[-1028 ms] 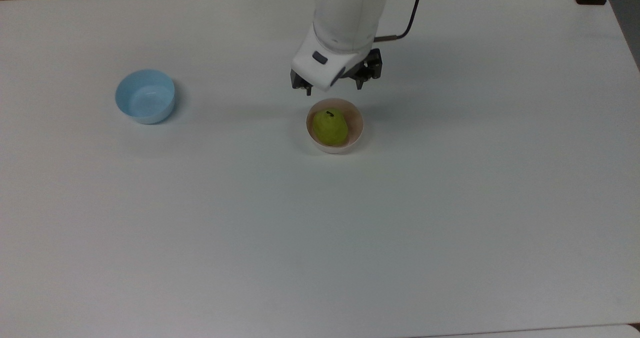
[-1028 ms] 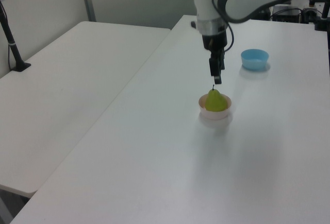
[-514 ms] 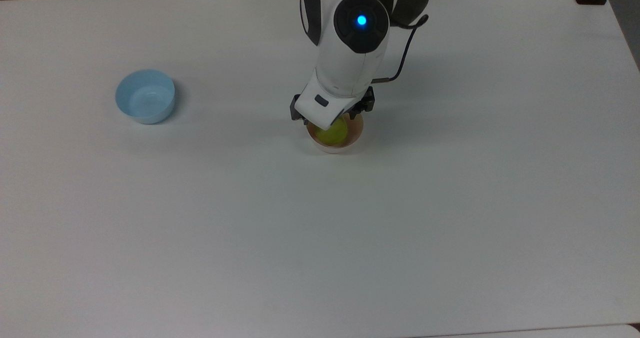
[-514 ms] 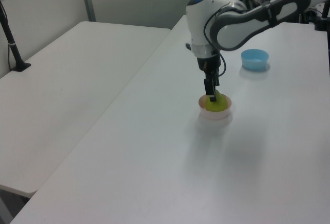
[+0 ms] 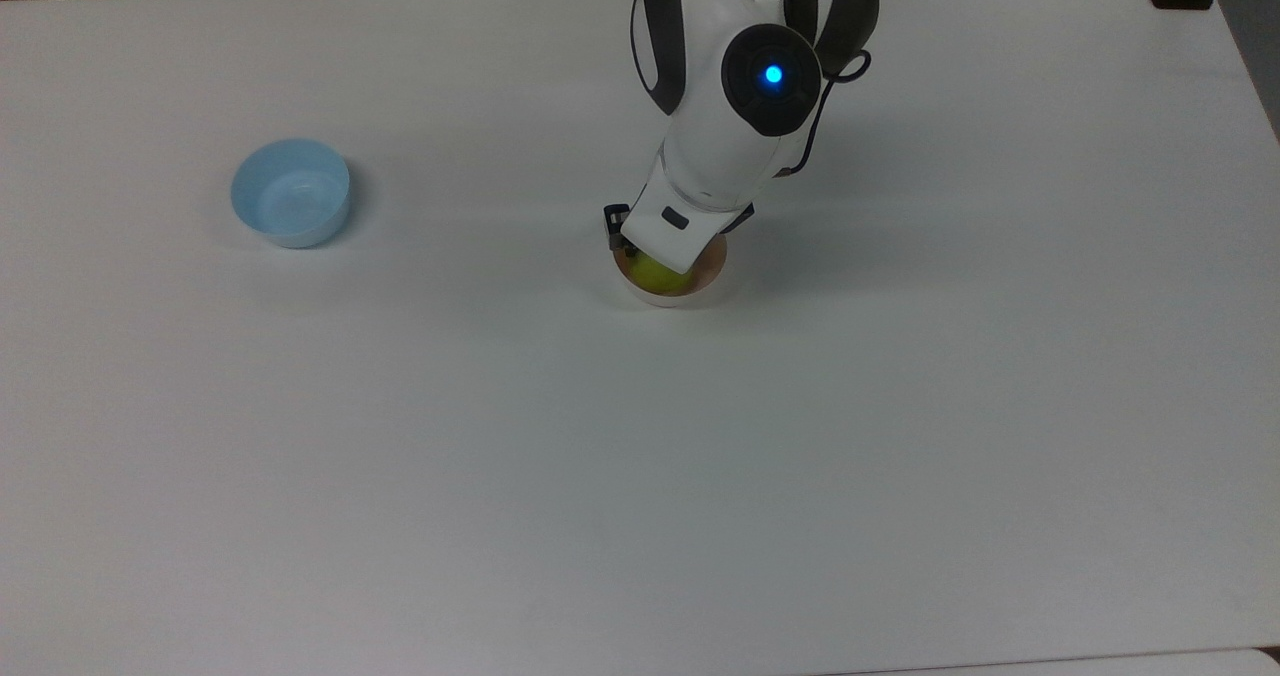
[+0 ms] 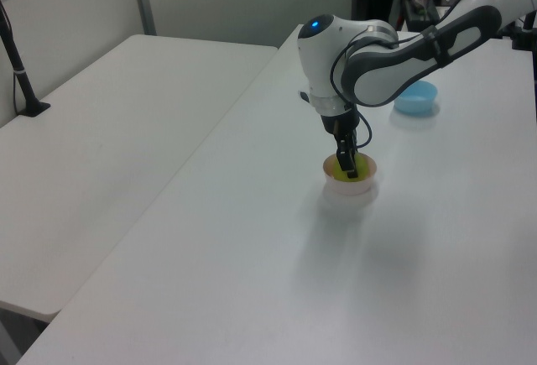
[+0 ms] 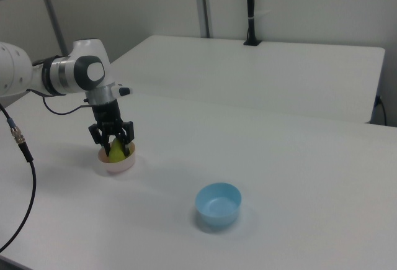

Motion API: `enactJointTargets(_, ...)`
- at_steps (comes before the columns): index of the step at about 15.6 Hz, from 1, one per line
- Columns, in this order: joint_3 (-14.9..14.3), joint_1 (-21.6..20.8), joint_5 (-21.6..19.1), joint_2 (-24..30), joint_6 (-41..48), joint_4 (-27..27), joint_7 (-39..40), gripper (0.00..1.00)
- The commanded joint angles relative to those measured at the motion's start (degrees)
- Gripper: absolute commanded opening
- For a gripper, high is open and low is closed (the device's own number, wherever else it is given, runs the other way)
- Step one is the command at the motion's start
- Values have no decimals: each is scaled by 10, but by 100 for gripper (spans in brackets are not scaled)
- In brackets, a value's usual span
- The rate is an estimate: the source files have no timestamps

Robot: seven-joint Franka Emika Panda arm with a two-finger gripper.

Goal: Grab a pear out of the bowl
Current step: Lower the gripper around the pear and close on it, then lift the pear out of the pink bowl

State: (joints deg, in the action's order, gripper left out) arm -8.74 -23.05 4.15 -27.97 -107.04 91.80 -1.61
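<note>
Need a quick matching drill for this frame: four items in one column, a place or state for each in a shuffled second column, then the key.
Items:
1. pear
2. pink bowl
3. light blue bowl
4. gripper

Places or states:
A. stands apart on the table, nothing inside
B. lowered over the fruit, a finger on each side of it
C. sits inside a bowl, between the fingers
D. holds the fruit, under the arm

Pairs: 1-C, 2-D, 3-A, 4-B

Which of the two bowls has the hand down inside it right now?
The pale pink bowl, holding the pear, with the hand astride the fruit. The light blue bowl sits empty, apart from the arm.
</note>
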Motion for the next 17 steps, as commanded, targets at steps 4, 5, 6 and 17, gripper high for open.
enactJointTargets(4, -7, -2, 4, 42, -2, 8, -2, 34)
enactJointTargets(5, -7, 0, 0, 54, 3, 7, -1, 34)
enactJointTargets(6, -7, 3, -1, 65, 14, 6, 0, 34)
enactJointTargets(17, -3, 148, -33, 129, 68, -12, 79, 34)
